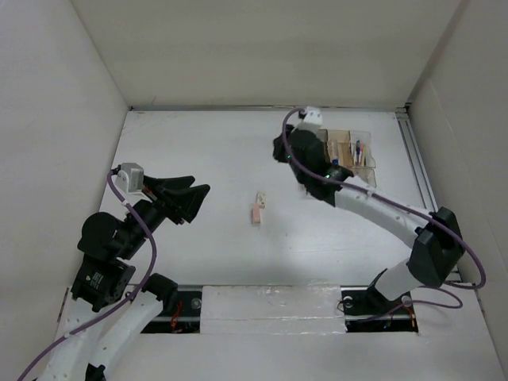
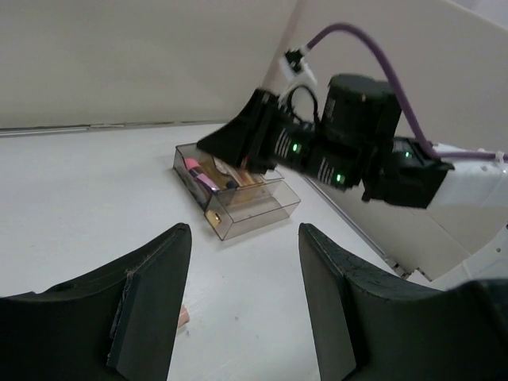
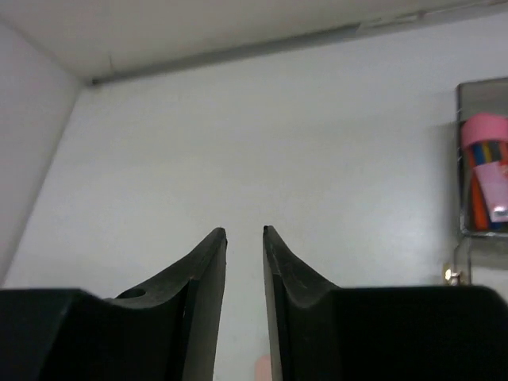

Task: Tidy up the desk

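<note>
The white desk [image 1: 198,143] carries a small pink-beige eraser [image 1: 257,211] near its middle. It peeks out beside my left finger [image 2: 183,317] and shows low between my right fingers [image 3: 262,367], lying on the desk below them. My left gripper [image 1: 198,186] hovers left of the eraser, open and empty [image 2: 245,238]. My right gripper [image 1: 284,152] hangs over the desk just left of the clear tray [image 1: 367,171]. Its jaws stand a narrow gap apart with nothing between them [image 3: 245,232].
The clear tray [image 2: 254,214] holds pink and coloured items [image 3: 484,131] and small bits. A metal rail [image 1: 417,167] runs along the desk's right edge and another along the far edge. White walls enclose the desk on three sides. My right arm [image 2: 349,135] reaches over the tray.
</note>
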You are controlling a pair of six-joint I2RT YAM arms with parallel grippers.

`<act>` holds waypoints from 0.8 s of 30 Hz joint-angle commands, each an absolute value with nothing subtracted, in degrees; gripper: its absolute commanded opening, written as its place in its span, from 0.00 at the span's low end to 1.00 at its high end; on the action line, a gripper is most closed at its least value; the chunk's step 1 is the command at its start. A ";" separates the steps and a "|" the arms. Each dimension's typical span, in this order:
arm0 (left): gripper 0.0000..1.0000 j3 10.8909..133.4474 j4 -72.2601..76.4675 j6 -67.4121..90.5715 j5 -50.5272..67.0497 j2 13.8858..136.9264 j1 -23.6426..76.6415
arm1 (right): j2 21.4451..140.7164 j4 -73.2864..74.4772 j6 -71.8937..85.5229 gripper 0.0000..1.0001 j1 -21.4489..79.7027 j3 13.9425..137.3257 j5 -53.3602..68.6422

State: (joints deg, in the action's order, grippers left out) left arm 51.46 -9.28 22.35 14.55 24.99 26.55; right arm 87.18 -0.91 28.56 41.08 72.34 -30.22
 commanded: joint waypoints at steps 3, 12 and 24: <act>0.52 51.42 -6.77 21.88 14.50 25.84 26.37 | 92.19 -0.90 33.65 0.43 50.08 65.22 -34.18; 0.53 51.42 -6.77 21.97 14.68 26.46 25.84 | 101.68 11.24 43.50 0.75 62.67 66.97 -41.13; 0.52 51.50 -6.77 21.97 14.68 26.45 25.84 | 109.69 10.90 49.22 0.55 63.90 66.36 -43.15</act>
State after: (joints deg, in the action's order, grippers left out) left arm 51.46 -9.26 22.35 14.57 25.87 26.13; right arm 109.43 10.59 46.98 63.79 65.14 -39.70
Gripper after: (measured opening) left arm 0.523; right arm 0.567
